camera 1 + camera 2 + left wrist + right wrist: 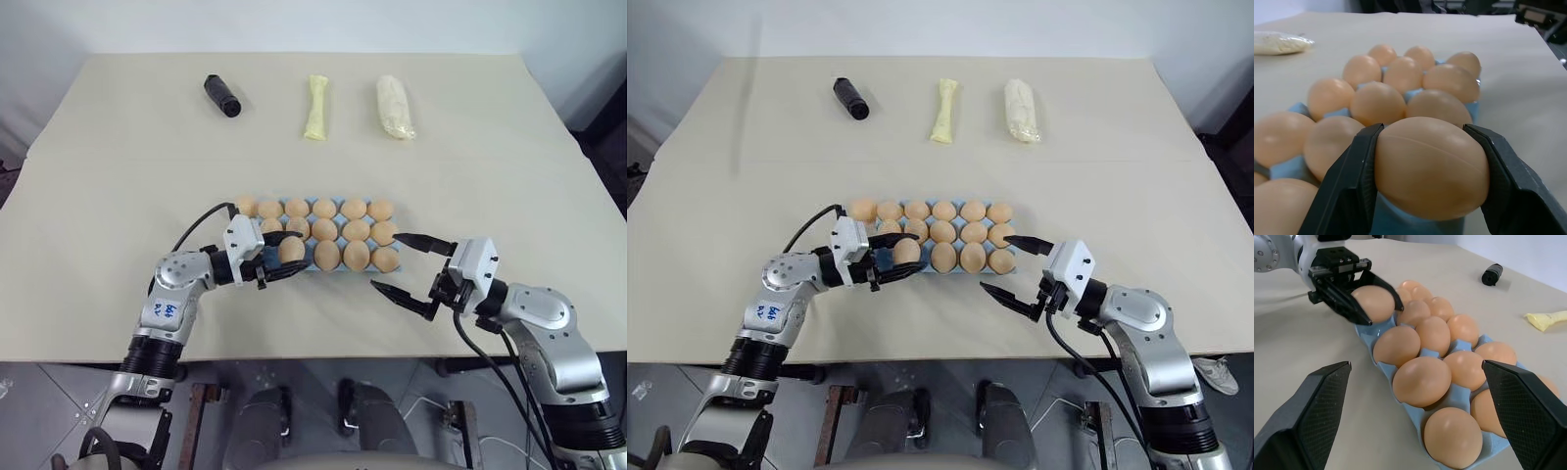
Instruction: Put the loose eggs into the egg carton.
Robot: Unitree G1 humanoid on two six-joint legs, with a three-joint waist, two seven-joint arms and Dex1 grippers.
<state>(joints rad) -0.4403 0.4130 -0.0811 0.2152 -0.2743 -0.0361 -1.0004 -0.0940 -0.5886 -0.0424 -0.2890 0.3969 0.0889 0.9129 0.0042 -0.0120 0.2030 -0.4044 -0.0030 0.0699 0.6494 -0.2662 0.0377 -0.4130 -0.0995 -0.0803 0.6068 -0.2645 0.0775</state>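
Right gripper (411, 266) lower right of frame, jaws wide, empty, just beside egg carton (1367, 333). Left gripper (284, 253) at left part of carton's lower row, jaws clamped on egg (1430, 166), long axis spanning jaws. Most other cups appear filled.

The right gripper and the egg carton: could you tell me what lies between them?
Bare table between right gripper and egg carton, in the eye views.

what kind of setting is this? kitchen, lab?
Probably a lab test bench, not a kitchen: a bare table covered in plain beige sheet, a blue egg carton and three props laid in a row at the far edge, including a black cylinder, against a blank wall.
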